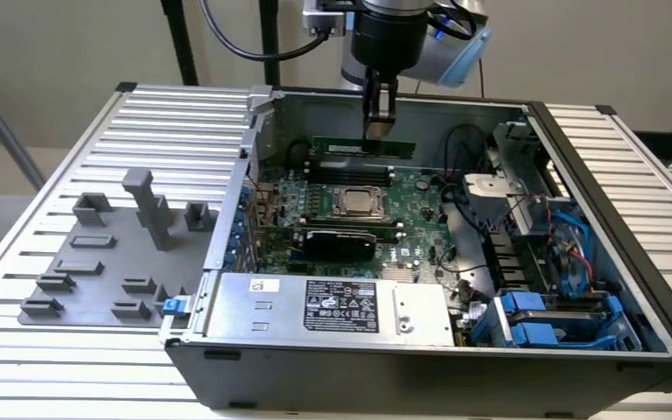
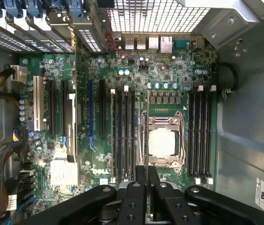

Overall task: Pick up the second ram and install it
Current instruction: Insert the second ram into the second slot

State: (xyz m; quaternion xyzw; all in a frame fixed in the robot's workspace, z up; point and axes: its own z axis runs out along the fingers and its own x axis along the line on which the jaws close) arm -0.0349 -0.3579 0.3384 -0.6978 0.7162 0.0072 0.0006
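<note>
- The jaws are pinching the second ram by its upper long edge. The stick hangs directly beneath them, upright and level.
- In the wrist view the stick is seen edge-on as a thin line running out from between the two black fingers.
- The stick is held inside the open computer case, above the motherboard. Whether its lower edge touches the board cannot be told.
- The CPU socket lies just beside the stick, below the jaws.
- One bank of black memory slots lies on the other side of the stick from the socket. A second bank lies beyond the socket.
- The power supply sits well apart from the jaws, at the near wall of the case.
- A grey parts fixture rests on the slatted tabletop outside the case, well away from the jaws.
</note>
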